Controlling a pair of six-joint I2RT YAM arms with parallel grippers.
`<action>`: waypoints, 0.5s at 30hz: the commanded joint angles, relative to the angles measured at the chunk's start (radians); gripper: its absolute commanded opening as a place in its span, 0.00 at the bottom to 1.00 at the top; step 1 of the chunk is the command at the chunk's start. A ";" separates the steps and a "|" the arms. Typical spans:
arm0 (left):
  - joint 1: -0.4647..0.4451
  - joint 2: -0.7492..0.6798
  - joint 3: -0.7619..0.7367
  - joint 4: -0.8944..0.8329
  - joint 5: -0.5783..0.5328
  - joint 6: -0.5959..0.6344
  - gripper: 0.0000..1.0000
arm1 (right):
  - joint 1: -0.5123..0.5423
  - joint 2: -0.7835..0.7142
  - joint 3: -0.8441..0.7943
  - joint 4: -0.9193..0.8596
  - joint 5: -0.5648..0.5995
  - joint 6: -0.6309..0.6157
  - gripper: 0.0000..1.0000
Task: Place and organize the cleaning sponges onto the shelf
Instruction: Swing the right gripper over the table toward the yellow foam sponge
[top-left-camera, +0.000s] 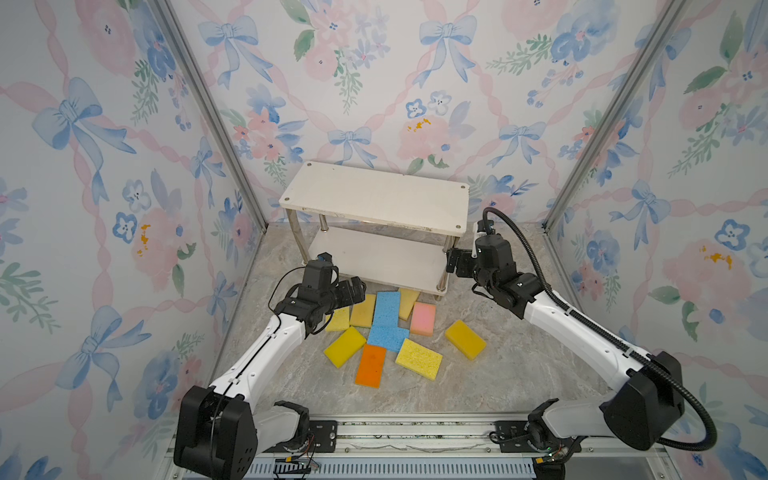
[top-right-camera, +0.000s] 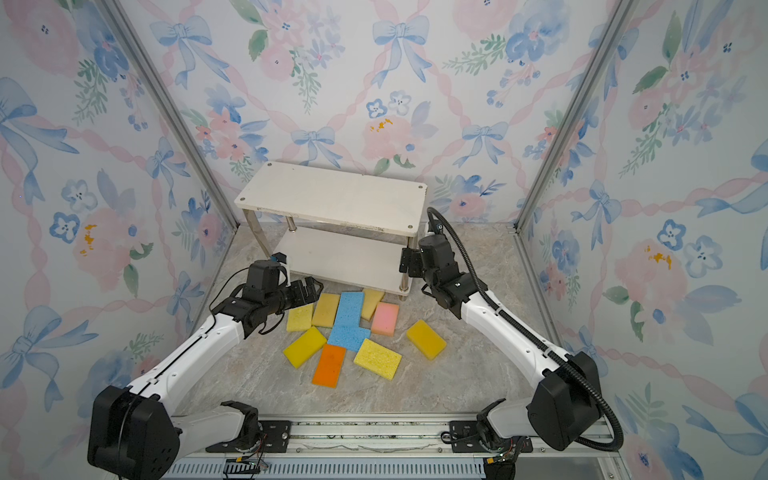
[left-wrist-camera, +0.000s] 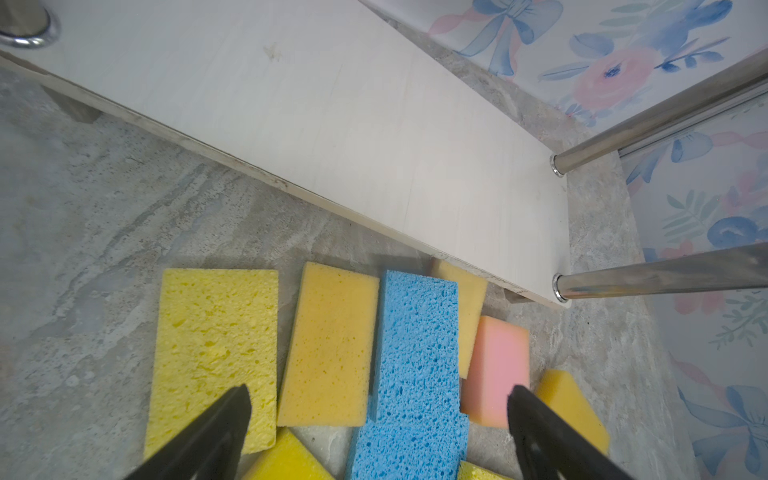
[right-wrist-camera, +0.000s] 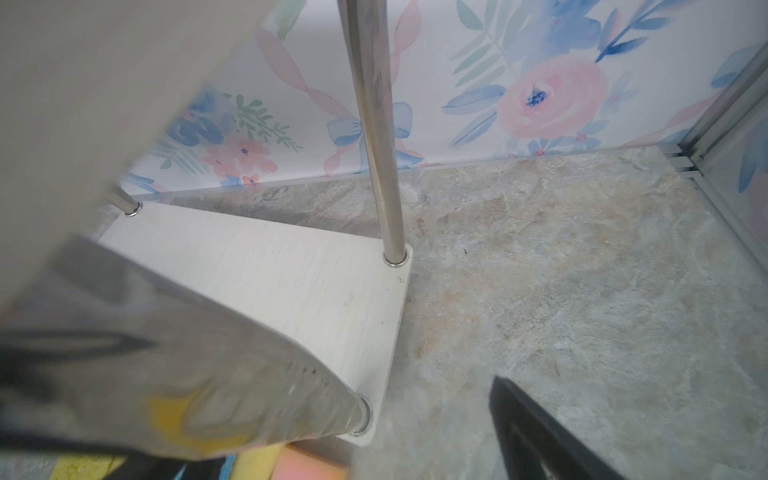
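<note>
Left gripper (left-wrist-camera: 378, 397): jaws wide apart, nothing between them, above the left end of the sponge cluster.
Right gripper (top-left-camera: 452, 262): jaws spread, holding nothing, just beside the shelf's front right post (right-wrist-camera: 232, 353).
Cleaning sponges (top-left-camera: 386, 308): all on the marbled tabletop (top-left-camera: 519, 374) in front of the shelf, mostly touching; the darker yellow sponge (top-left-camera: 465, 338) lies apart on the right.
Tan sponge (left-wrist-camera: 473, 299): one end tucked under the lower board's front edge.
Shelf (top-left-camera: 374, 193): stands at the back wall.
Writing: a small white mark (top-left-camera: 519, 284) on each arm's black wrist link, too small to read.
</note>
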 joint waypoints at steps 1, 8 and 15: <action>0.008 -0.005 0.034 -0.016 -0.018 0.027 0.98 | -0.071 -0.030 -0.010 0.014 0.014 0.020 0.97; 0.012 0.001 0.044 -0.027 -0.032 0.036 0.98 | -0.202 -0.013 0.005 -0.005 -0.079 0.024 0.97; 0.019 0.005 0.044 -0.030 -0.034 0.034 0.98 | -0.333 0.050 0.079 -0.049 -0.251 0.017 0.97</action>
